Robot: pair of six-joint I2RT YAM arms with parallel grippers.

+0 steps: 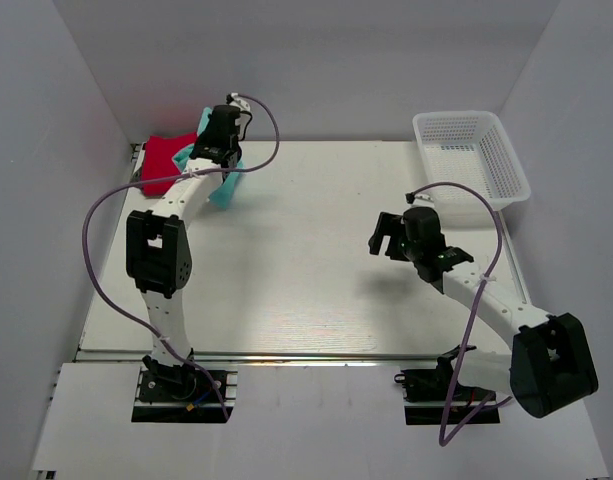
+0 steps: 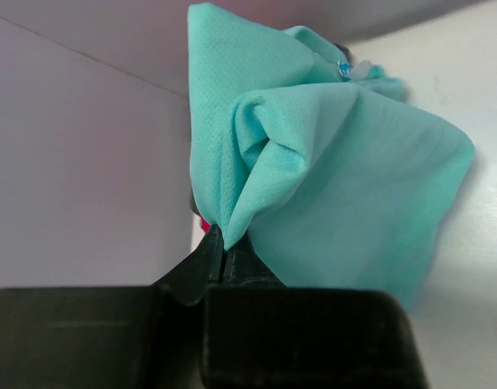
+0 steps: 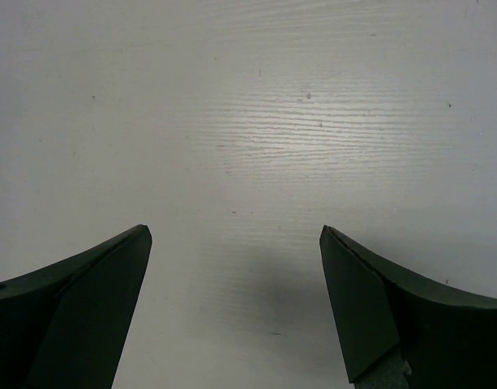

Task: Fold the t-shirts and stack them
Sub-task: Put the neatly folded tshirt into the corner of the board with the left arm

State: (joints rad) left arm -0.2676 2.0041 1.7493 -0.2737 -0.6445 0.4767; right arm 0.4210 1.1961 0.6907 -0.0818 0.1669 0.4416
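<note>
Fingers of the left gripper (image 2: 224,243) fill the bottom of the left wrist view, jaws pressed together on a pinch of the teal t-shirt (image 2: 345,178), no gap showing between them. Cloth bunches up and away from the pinch, creased but already folded.

In the top view the left arm is stretched to the far-left corner of the table (image 1: 306,270). Teal cloth hangs below the gripper. Its lower end looks to reach the table, not sure. The red t-shirt (image 1: 164,160) lies folded flat just beside it, against the left wall. Whether it touches the teal one I cannot tell, since the arm covers that spot.

Likely reason for the hold: carrying the folded teal shirt over to stack it on the red one. That is a judgement.

The right gripper (image 3: 236,235) hovers over bare tabletop right of centre, jaws wide apart, nothing between them, nothing touched. It is probably just waiting there while the left arm stacks the shirt.

The white mesh basket (image 1: 513,165) sits at the far-right corner, well apart from both shirts.

Task looks late: both shirts folded, the teal one about to be stacked on the red. With a one-point pinch the cloth may hang twisted.
</note>
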